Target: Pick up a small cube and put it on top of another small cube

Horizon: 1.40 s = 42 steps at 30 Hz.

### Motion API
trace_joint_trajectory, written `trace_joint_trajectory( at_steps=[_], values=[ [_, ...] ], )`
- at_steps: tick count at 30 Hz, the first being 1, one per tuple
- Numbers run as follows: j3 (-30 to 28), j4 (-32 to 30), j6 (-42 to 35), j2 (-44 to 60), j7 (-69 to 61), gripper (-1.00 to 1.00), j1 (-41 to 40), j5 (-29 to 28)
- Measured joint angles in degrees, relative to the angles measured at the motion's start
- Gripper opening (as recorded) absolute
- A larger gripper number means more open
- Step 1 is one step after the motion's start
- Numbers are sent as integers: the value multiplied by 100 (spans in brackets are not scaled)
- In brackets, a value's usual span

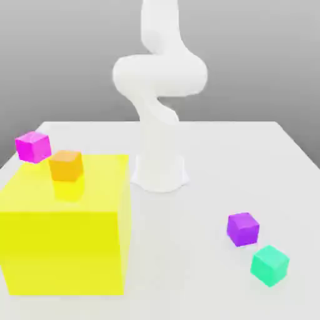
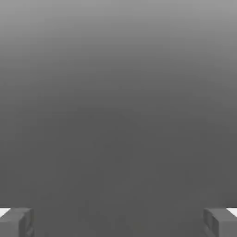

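Gripper (image 2: 118, 222) spread wide, nothing between the fingers (image 2: 16, 223) — hand view faces blank grey, so apparently well above the work and not yet aimed at any cube.

Teal-green cube (image 1: 270, 265) flat on white table (image 1: 250, 162), near the front edge at the exterior view's right. Purple cube (image 1: 242, 229) just beside it, slightly further back; probably not touching, though the gap is hard to judge from this angle. Likely stacking partner, being nearest.

Large yellow block (image 1: 65, 244) at the exterior view's left, orange cube (image 1: 66, 165) sitting on its top face. Magenta cube (image 1: 33, 147) behind the block's far corner (on table or block — unclear).

Arm (image 1: 159, 81) folded upright over its base, centre rear. Task not started: teal cube untouched. Jaws presumably held wide ready to straddle it from above.
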Motion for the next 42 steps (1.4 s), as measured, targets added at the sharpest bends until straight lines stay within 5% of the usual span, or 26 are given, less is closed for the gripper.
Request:
trace_joint_trajectory(
  at_steps=[19,29,30,37,42],
  values=[
    [1181,-1091,1822,3983,-78,0,1047,-443],
    [834,-1208,3073,6078,423,0,1774,-1269],
    [763,-1178,3187,6227,494,-100,1825,-1368],
    [761,-1177,3195,6236,513,-100,1827,-1388],
    [1189,-1365,2489,5330,76,-100,1520,-806]
  ],
)
